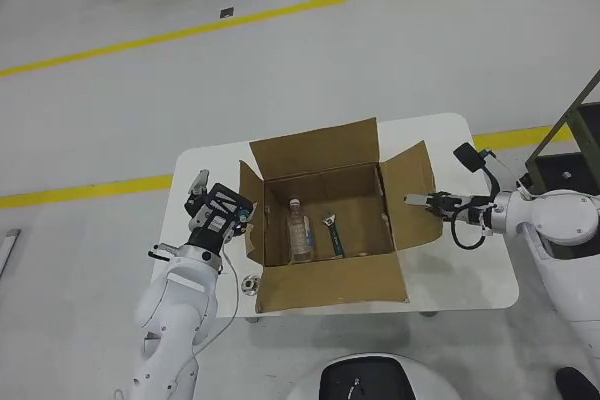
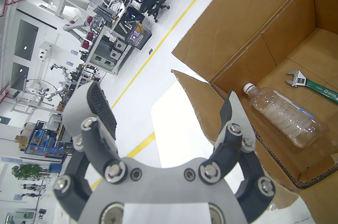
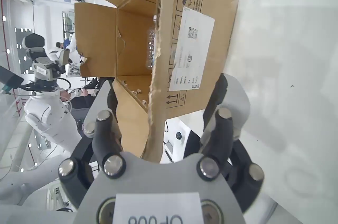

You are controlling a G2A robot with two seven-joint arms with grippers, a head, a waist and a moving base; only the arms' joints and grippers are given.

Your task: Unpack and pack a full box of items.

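The left gripper point(image 2: 162, 95) hangs over the left part of the table point(image 1: 460, 270), just outside the box's point(image 1: 325, 150) left flap point(image 1: 252, 185). Its fingers are spread wide with nothing between them.

The box stands in the middle of the table with all four flaps folded out. Two items lie flat on its floor. The bottle point(image 1: 298, 230) rests close along the left wall, its long axis running from the table's near edge toward the far edge and its cap at the far end. The wrench point(image 1: 333, 235) lies just to its right, apart from it and roughly parallel, with its head toward the far wall and its green handle toward the near one.

The right gripper point(image 3: 166, 82) sits at the outer edge of the right flap point(image 1: 410, 225). Its fingers are apart and the flap's edge passes between them; neither seems to press on the cardboard.

The left gripper looks nearer the bottle, which lies to its right, past the flap and down behind the left wall. To reach it, that arm would probably have to clear the wall first and then close across the bottle's width, with its fingers spanning left to right. The wrench is nearer the right arm, but that gripper is straddling the flap.
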